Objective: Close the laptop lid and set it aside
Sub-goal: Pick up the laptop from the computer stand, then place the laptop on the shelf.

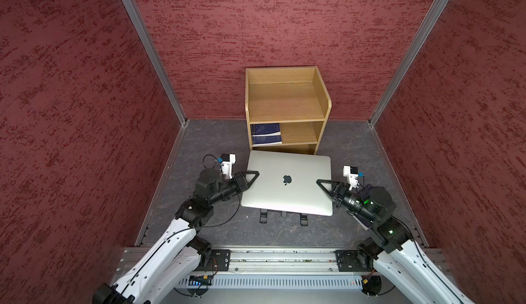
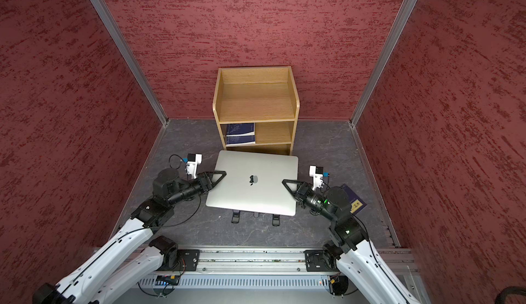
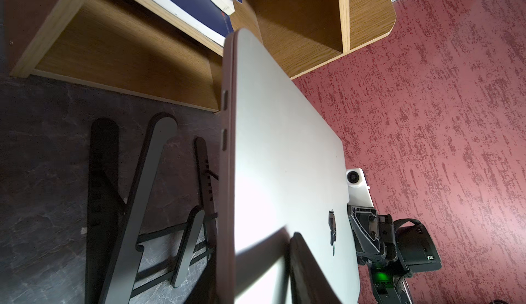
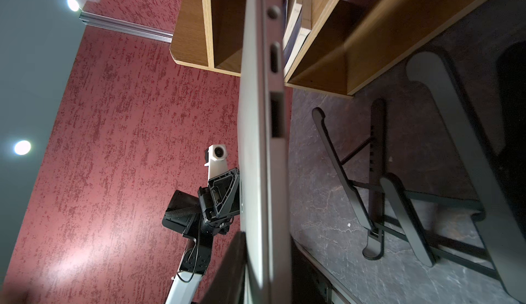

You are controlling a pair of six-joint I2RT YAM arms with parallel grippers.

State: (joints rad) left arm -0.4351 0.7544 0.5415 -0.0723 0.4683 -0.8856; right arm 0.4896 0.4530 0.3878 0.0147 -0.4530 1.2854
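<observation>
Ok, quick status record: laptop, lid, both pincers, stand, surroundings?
laptop lid: shut, logo up
laptop: gripped at both side edges, apparently lifted off the stand
left pincer: shut on the laptop's left edge
right pincer: shut on its right edge
folding stand: black, beneath the laptop
wooden shelf: behind, dark blue books in its middle compartment
set aside: not yet

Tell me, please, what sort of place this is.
Probably a robot test cell: red textured wall panels in aluminium framing, two arms mounted on a metal rail, and a staged wooden shelf and laptop.
</observation>
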